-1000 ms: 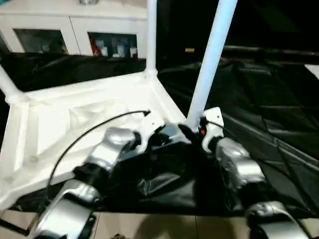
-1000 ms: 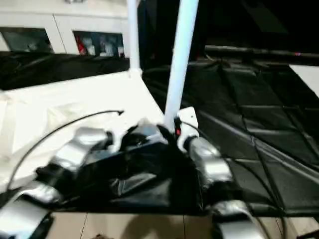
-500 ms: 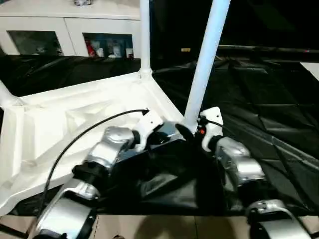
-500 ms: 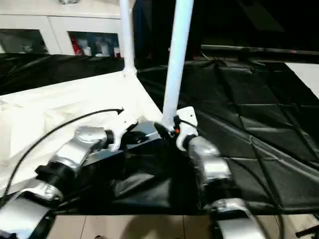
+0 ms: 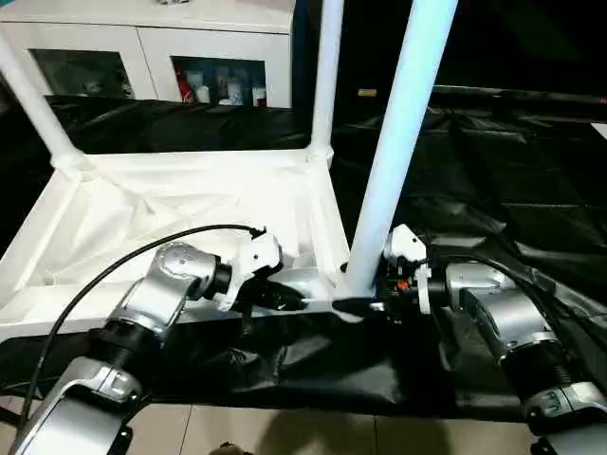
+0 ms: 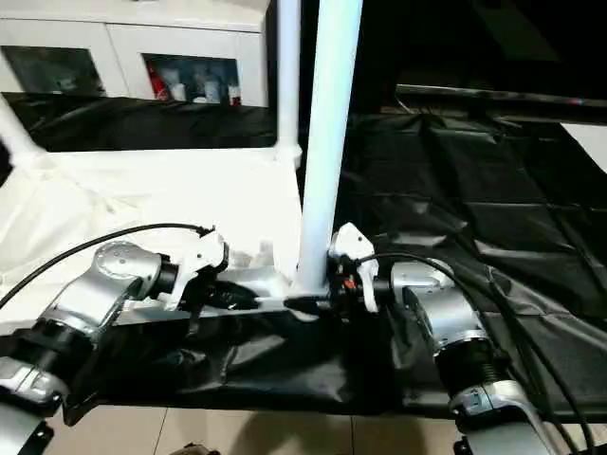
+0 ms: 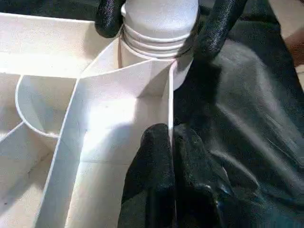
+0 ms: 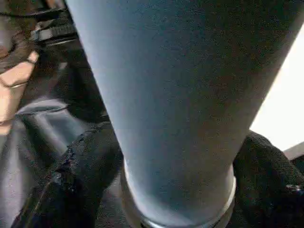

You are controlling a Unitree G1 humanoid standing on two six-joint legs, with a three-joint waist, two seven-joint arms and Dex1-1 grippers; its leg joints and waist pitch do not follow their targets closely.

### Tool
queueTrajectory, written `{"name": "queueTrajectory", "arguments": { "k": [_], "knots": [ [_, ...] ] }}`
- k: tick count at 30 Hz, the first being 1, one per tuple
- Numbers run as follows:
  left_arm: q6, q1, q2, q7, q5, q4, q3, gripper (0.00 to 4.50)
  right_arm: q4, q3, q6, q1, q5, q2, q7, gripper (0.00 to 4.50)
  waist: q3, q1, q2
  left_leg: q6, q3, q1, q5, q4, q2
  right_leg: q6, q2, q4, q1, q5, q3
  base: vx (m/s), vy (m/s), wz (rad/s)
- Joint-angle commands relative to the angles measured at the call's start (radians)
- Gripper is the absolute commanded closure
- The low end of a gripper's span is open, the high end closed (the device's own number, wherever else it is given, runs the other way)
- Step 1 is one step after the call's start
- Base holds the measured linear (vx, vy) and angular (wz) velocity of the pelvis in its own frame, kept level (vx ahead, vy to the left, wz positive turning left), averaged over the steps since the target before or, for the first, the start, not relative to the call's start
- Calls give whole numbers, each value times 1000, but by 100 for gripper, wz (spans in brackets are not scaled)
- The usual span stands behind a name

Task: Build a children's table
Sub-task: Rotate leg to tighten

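The white children's table (image 5: 171,204) lies upside down on a black sheet, ribbed underside up. Three legs stand in its corner sockets: far left (image 5: 38,104), far right (image 5: 325,76) and near right (image 5: 398,142). My left gripper (image 7: 171,133) is shut on the thin front rim wall of the table, just beside the near right corner. My right gripper (image 5: 356,305) reaches in from the right, shut on the base of the near right leg (image 8: 175,85). One of its black fingers (image 8: 90,161) lies against each side of that leg above the socket.
A white glass-door cabinet (image 5: 152,57) stands behind the table. The black sheet (image 5: 512,161) spreads far to the right in folds. Tan floor (image 5: 285,431) shows at the near edge. A black cable (image 5: 114,270) loops over my left forearm.
The camera has shifted, so the table now sits squarer in the picture and more of the far left leg shows. Both grippers stay at the near right corner; my right forearm lies more level.
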Motion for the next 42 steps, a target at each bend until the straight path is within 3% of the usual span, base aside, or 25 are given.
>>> {"name": "queueTrajectory", "arguments": {
  "k": [1,4,6,10,12,13,16,17,19,20,22,23,24,26,29,31,35,40,42],
  "knots": [
    [-11,0,-12,-24,-28,-50,-17,450,-31,36,7,12,-5,-1,28,123,-64,-3,-4,24,-12,27,-223,-68,33,-231,-65,-67,43,-175,29,0,0,0],
    [-18,3,-10,-18,-22,-50,-15,450,-34,34,9,13,-1,12,20,163,-66,-1,-5,35,-11,25,-198,-64,30,-238,-63,-64,44,-137,29,0,0,0],
    [-20,4,-12,-7,-19,-48,-11,450,-34,33,11,14,2,20,12,163,-66,-1,-10,37,-11,24,-195,-65,30,-238,-63,-64,45,-137,28,0,0,0],
    [-11,0,-32,55,1,-29,-1,450,-7,20,7,27,-13,57,-70,179,-63,-2,-9,27,-12,26,-213,-67,30,-224,-66,-69,41,-190,30,0,0,0],
    [9,-16,-59,137,24,4,13,450,39,11,-18,30,-57,91,-193,180,-62,-5,-11,19,-13,27,-223,-68,30,-219,-66,-71,39,-214,29,0,0,0],
    [21,-32,-84,199,33,34,27,450,73,3,-35,28,-83,117,-283,181,-56,-12,-13,-5,-15,30,-262,-73,28,-200,-68,-80,35,-292,30,0,0,0],
    [38,-69,-137,325,50,99,52,450,132,-32,-45,22,-105,185,-466,183,-48,-28,-13,-34,-21,37,-345,-78,22,-162,-69,-96,27,-444,29,0,0,0],
    [44,-95,-179,419,56,147,71,450,166,-69,-23,11,-96,244,-591,183,-47,-34,-16,-39,-25,42,-376,-78,20,-138,-71,-104,26,-514,28,0,0,0],
    [46,-117,-218,493,49,181,92,450,188,-84,-12,1,-93,293,-669,183,-50,-38,-15,-40,-29,41,-375,-79,21,-121,-73,-107,26,-535,29,0,0,0],
    [46,-129,-242,537,46,197,103,450,197,-86,-9,-4,-91,324,-700,183,-52,-37,-1,-43,-30,42,-374,-80,21,-123,-72,-106,25,-521,30,0,0,0],
    [41,-142,-290,583,45,216,114,450,212,-64,-27,-16,-103,385,-718,183,-53,-40,-14,-32,-28,39,-371,-79,18,-128,-68,-106,27,-478,31,0,0,0],
    [41,-144,-300,586,46,219,115,450,218,-56,-37,-20,-109,398,-719,183,-53,-40,-13,-27,-28,40,-370,-80,18,-130,-69,-106,26,-472,32,0,0,0],
    [34,-147,-321,568,45,222,107,450,228,-44,-54,-38,-100,426,-687,148,-53,-39,-4,-18,-29,38,-367,-80,17,-134,-70,-105,28,-461,33,0,0,0],
    [30,-148,-324,556,46,221,100,450,229,-45,-56,-46,-94,431,-674,114,-55,-43,-8,-8,-29,33,-360,-82,17,-141,-68,-103,32,-429,32,0,0,0],
    [19,-146,-317,531,50,221,92,450,228,-55,-48,-59,-72,423,-629,96,-55,-45,-6,1,-29,32,-362,-82,18,-154,-68,-101,33,-413,32,0,0,0],
    [3,-137,-287,481,54,215,82,450,220,-50,-66,-65,-88,375,-589,66,-54,-46,-7,3,-28,33,-370,-82,19,-158,-68,-102,31,-412,32,0,0,0],
    [-29,-111,-229,359,59,183,57,450,196,-42,-69,-62,-72,283,-437,57,-59,-44,-8,18,-26,27,-332,-79,20,-172,-69,-96,39,-347,34,0,0,0],
    [-31,-69,-144,167,27,103,27,450,111,-24,-34,-37,-27,138,-193,57,-67,-34,-9,68,-17,21,-208,-69,22,-237,-64,-73,56,-139,31,0,0,0],
    [-30,-64,-134,144,23,94,23,450,105,-26,-26,-36,-23,124,-169,57,-68,-30,-6,82,-14,20,-177,-66,25,-259,-63,-67,54,-82,29,0,0,0]
  ]
}}
